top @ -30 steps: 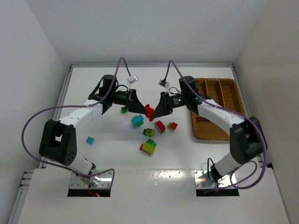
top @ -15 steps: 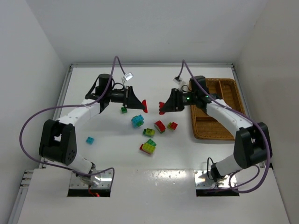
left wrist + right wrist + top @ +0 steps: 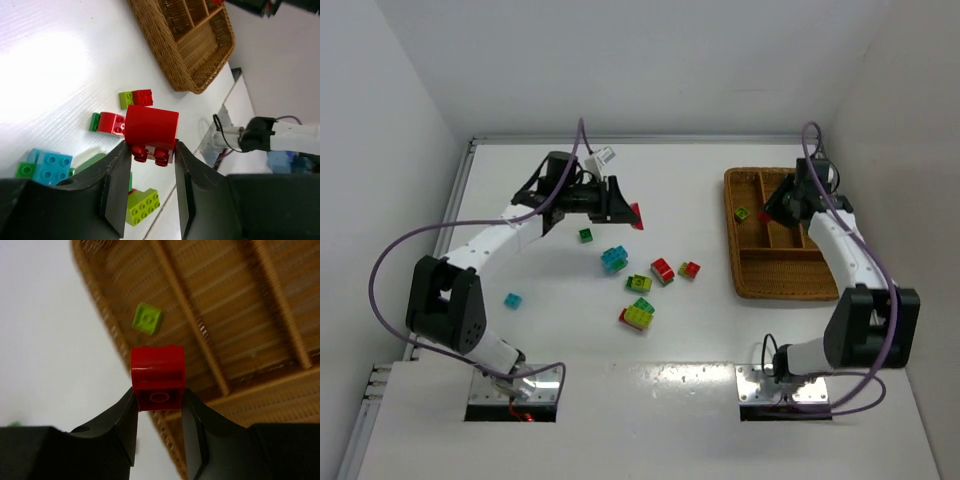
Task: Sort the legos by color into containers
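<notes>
My left gripper (image 3: 628, 212) is shut on a red brick (image 3: 151, 129) and holds it above the table, near the loose pile. My right gripper (image 3: 767, 212) is shut on another red brick (image 3: 158, 376) and holds it over the wicker tray (image 3: 745, 277), above its left compartments. A yellow-green piece (image 3: 743, 213) lies in the tray's left compartment; it also shows in the right wrist view (image 3: 147, 318). Loose bricks lie mid-table: a cyan stack (image 3: 614, 258), a red-green one (image 3: 663, 271), a red and green pair (image 3: 689, 269), a yellow-green stack (image 3: 638, 315).
A small green brick (image 3: 585, 235) lies under the left arm. A lone cyan brick (image 3: 512, 300) lies at the left. A green and yellow brick (image 3: 638, 283) sits in the pile. The tray stands at the right, near the table's raised edge.
The two grippers have drawn apart, each with a red brick. My right gripper has swung right to above the tray. My left gripper has stayed near the table's middle.
</notes>
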You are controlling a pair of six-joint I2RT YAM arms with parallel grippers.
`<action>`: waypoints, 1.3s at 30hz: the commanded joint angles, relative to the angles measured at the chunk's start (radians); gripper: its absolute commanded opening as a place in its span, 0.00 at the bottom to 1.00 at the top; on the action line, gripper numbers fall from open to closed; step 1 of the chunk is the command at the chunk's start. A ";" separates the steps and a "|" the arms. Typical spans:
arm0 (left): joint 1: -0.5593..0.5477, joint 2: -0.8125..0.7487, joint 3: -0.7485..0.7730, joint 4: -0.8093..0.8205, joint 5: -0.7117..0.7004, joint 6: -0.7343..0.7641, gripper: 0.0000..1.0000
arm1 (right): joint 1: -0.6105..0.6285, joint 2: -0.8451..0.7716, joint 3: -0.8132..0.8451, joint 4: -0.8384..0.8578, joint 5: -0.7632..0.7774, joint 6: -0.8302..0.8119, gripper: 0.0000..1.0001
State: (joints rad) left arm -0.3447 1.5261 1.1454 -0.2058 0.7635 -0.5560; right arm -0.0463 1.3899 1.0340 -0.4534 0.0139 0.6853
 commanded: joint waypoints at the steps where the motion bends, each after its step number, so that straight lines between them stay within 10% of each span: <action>1: -0.059 0.006 0.057 -0.081 -0.121 0.033 0.00 | -0.046 0.115 0.122 -0.027 0.155 -0.004 0.09; 11: -0.181 0.025 0.103 -0.122 -0.190 0.044 0.00 | -0.095 0.471 0.434 -0.084 0.319 -0.017 0.20; 19: -0.303 0.147 0.288 -0.164 -0.239 0.019 0.00 | -0.104 0.548 0.498 -0.120 0.256 -0.035 0.56; 39: -0.626 0.882 1.166 -0.373 -0.403 -0.058 0.00 | -0.245 -0.164 -0.042 -0.030 0.167 0.111 0.85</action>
State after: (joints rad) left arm -0.9443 2.3779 2.2353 -0.5549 0.3744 -0.5922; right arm -0.2642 1.2575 1.0061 -0.4988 0.1986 0.7582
